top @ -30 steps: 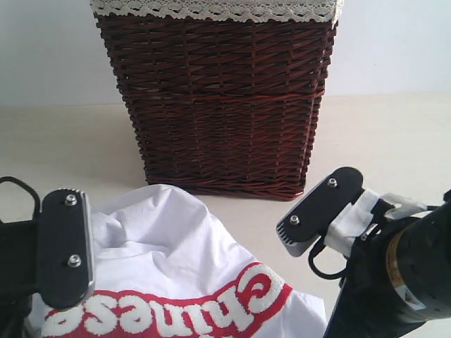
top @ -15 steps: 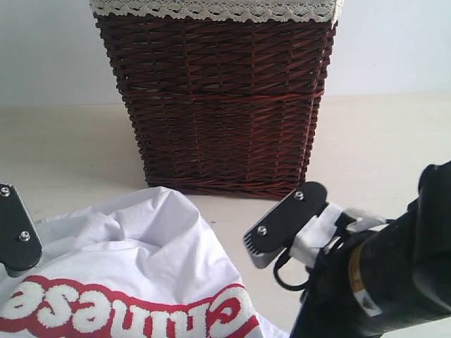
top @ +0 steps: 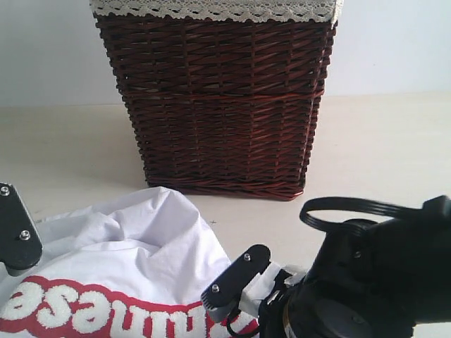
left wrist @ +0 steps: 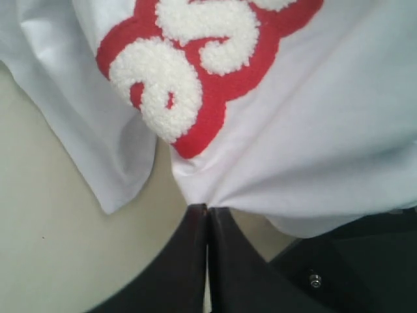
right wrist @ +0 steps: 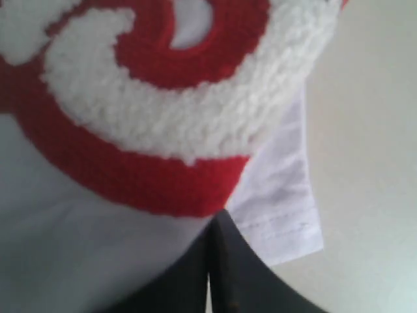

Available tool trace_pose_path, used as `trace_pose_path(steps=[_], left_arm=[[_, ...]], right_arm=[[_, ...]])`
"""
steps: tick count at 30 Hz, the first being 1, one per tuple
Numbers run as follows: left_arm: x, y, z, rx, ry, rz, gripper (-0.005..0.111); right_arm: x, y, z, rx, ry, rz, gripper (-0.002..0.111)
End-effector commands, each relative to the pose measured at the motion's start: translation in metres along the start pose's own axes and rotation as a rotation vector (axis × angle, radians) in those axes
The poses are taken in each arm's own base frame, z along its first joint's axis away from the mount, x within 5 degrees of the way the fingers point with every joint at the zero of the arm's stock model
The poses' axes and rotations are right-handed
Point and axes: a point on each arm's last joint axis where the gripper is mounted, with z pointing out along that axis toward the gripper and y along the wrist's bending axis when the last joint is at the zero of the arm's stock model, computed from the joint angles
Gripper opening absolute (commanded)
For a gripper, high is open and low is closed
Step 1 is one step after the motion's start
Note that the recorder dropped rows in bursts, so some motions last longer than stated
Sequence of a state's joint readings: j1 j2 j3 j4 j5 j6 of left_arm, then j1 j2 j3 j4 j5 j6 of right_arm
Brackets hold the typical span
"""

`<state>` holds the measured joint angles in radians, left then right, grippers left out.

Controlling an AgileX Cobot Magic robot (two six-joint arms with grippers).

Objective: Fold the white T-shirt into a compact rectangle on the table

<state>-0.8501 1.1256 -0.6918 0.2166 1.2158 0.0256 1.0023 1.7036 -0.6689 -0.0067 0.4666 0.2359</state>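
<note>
The white T-shirt (top: 141,246) lies rumpled on the table (top: 70,141) in front of the basket, its red band with fluffy white letters (top: 84,313) at the exterior view's lower edge. My left gripper (top: 15,264) is at the far left; in the left wrist view its jaws (left wrist: 207,208) are shut on a gathered pinch of the T-shirt (left wrist: 313,130). My right gripper (top: 215,304) is low over the shirt's right side. In the right wrist view it (right wrist: 218,214) is shut, tips at the red band's edge (right wrist: 163,189) near the hem (right wrist: 287,222), with a fold of the shirt pinched between them.
A tall dark brown wicker basket (top: 218,98) with a cream lace-edged liner (top: 211,8) stands behind the shirt. The white wall rises behind it. Bare beige table (top: 380,141) shows on both sides of the basket and beside the hem (right wrist: 371,130).
The left gripper pulled the shirt to the left, so the red band shifted that way. The right gripper swung down and left from beside the basket onto the shirt's right edge.
</note>
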Motion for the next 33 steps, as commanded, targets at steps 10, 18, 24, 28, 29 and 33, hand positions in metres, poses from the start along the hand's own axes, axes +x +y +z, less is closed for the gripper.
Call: trace_pose_path(steps=[10,18,24,28,29,33], left_arm=[[0.003,0.000,-0.001,-0.001,-0.003,-0.012,0.000],[0.003,-0.002,-0.001,0.021,-0.003,-0.019,0.000],[0.003,-0.008,-0.001,0.092,-0.007,-0.003,0.000],[0.000,-0.019,-0.003,0.214,-0.041,0.059,0.000],[-0.003,-0.021,-0.003,0.229,-0.071,0.060,0.000],[-0.013,-0.021,-0.006,0.230,-0.206,0.054,0.000]], right_arm=[[0.004,-0.052,0.019,0.213,0.140,0.130,0.000],[0.006,-0.100,0.008,0.445,0.193,0.219,0.000],[0.003,-0.147,0.000,0.475,0.161,0.376,0.000],[-0.017,-0.164,-0.012,0.475,0.099,0.389,0.000],[-0.022,-0.165,-0.015,0.480,0.091,0.382,0.000],[-0.037,-0.160,-0.035,0.416,0.065,0.351,0.000]])
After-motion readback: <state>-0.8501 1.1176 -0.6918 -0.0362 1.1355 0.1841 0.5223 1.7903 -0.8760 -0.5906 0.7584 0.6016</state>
